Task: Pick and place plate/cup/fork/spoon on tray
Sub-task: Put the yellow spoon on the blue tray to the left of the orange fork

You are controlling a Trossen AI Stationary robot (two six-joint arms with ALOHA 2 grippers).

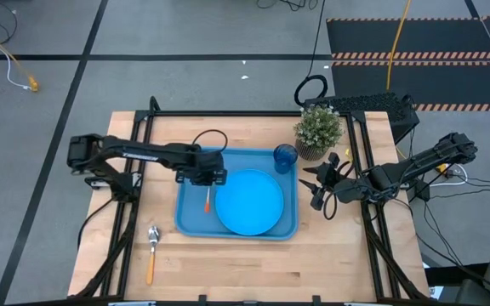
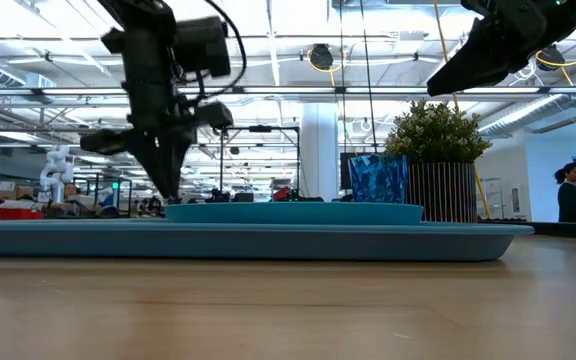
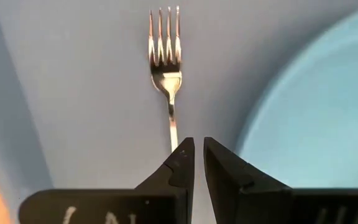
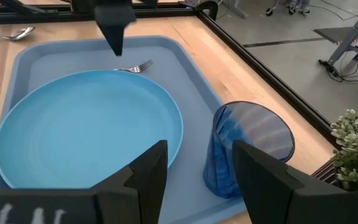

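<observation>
Fork (image 3: pixel 169 62), silver-tined with slim orange-red handle: light, stiff, slippery; best pinched mid-handle. Left gripper (image 3: pixel 197 155) fingers nearly closed, empty; right gripper (image 4: pixel 194 168) open.

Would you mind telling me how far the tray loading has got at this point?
Done: the plate and cup sit on the tray. In hand: the fork lies on the tray, the left gripper nearly shut around its handle. Left: the spoon lies on the table. The right gripper waits open beside the tray.

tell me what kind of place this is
Probably a robotics lab or workshop: the wooden table stands on taped grey flooring, the low view shows an open industrial ceiling with lights, and a person stands far behind.
</observation>
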